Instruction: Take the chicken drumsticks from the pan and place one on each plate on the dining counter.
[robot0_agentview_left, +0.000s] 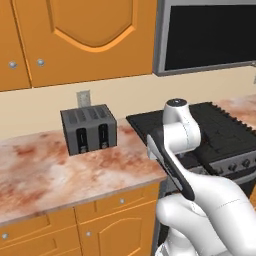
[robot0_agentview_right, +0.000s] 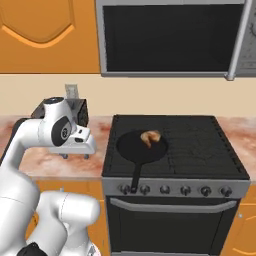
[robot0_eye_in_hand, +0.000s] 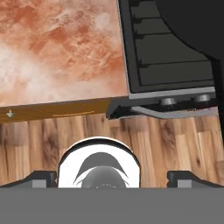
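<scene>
The tool (robot0_eye_in_hand: 112, 175) hangs with its two dark fingertips (robot0_eye_in_hand: 41, 176) spread wide and nothing between them, looking down past the front edge of the marbled table (robot0_eye_in_hand: 57, 48) to the wooden floor (robot0_eye_in_hand: 153, 144). Just beside that edge sits the black ridged stove top (robot0_eye_in_hand: 170, 52), with its knobs along the front below. In the right base view the pan (robot0_agentview_right: 142, 146) rests on the left side of the stove (robot0_agentview_right: 175, 150), its long handle pointing toward the knobs — the chicken drumsticks (robot0_agentview_right: 150, 136) lie together at the far rim of the pan, golden-brown and touching. The arm is folded over the table left of the stove, well apart from the pan. A dark toaster (robot0_agentview_left: 89, 129) stands on the table by the wall, below the orange cabinets (robot0_agentview_left: 75, 35).
</scene>
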